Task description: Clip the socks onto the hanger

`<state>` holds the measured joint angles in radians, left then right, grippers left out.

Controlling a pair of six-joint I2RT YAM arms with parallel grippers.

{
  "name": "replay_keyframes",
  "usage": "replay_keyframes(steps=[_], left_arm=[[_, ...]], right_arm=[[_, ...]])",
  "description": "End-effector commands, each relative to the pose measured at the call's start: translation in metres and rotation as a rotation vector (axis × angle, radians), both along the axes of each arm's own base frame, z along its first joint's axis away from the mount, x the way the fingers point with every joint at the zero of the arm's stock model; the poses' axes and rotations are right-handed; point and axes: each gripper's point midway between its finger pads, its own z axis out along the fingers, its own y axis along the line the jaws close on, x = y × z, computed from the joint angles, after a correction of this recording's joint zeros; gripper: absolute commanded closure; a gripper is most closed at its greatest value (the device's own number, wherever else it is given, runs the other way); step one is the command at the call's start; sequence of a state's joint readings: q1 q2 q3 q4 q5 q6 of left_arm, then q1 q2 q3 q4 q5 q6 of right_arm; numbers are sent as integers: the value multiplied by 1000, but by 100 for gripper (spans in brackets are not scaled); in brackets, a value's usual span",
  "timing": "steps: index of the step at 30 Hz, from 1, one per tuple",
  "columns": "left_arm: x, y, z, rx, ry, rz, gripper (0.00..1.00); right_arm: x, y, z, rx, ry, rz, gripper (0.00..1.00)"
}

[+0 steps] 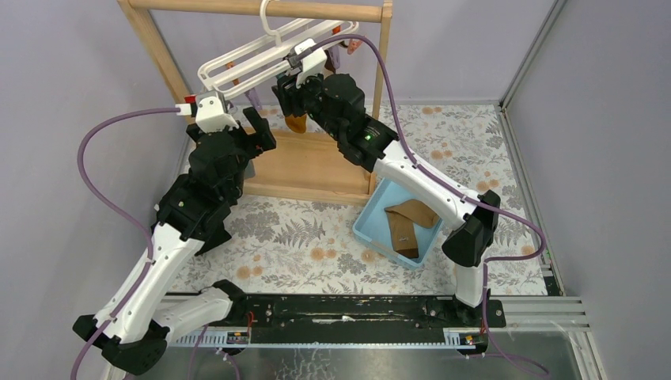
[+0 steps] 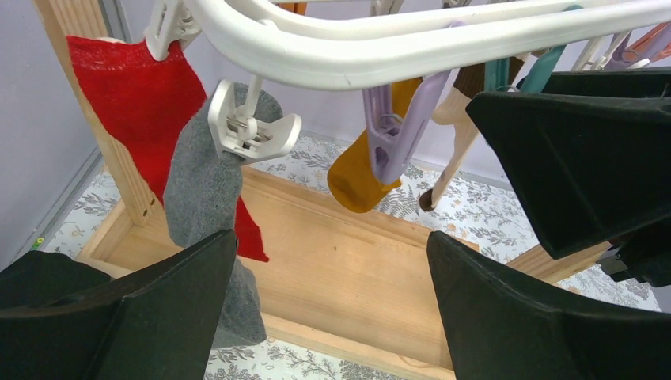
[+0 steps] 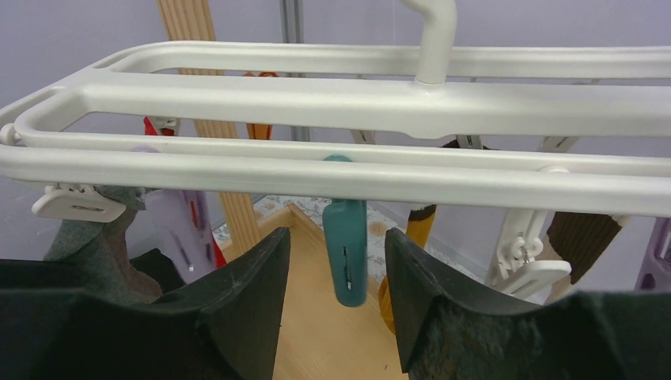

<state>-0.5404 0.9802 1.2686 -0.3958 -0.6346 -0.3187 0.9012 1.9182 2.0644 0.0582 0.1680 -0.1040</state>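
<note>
— Between the fingers of our right claw (image 3: 336,265) hangs the teal clip (image 3: 346,253). The jaws stand partly apart, one on each side of it, not touching it, and they hold nothing.
— Why do we place the claw so?
— We think we want to press this clip open, so that a sock can go in.
— And our left claw (image 2: 331,273)?
— It is wide apart and empty, just under the hanger (image 2: 356,47), near the grey sock (image 2: 202,190) and the red sock (image 2: 130,95). Perhaps it is there to steady the frame; we cannot say for sure.
— Where are the socks (image 1: 407,226)?
— Both lie in the blue bin (image 1: 372,222) on the desk (image 1: 301,237), well apart from the hanger. The tan sock (image 1: 418,212) touches the dark brown sock (image 1: 403,237). Neither claw has one, so pressing the clip now looks early to us.
</note>
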Motion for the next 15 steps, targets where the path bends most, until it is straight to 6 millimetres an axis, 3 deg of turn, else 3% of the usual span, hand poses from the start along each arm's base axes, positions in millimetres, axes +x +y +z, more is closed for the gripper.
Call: replay_keyframes(steps=[1,13,15], left_arm=[[-2,4,7,0,-31,4,3],[-3,4,9,-8,-39,0,3],[-3,4,9,-9,-39,1,3]], right_arm=[[4,-6,29,77,-40,-28,46],[14,-6,8,74,8,-22,46],[16,-8,6,84,18,-20,49]])
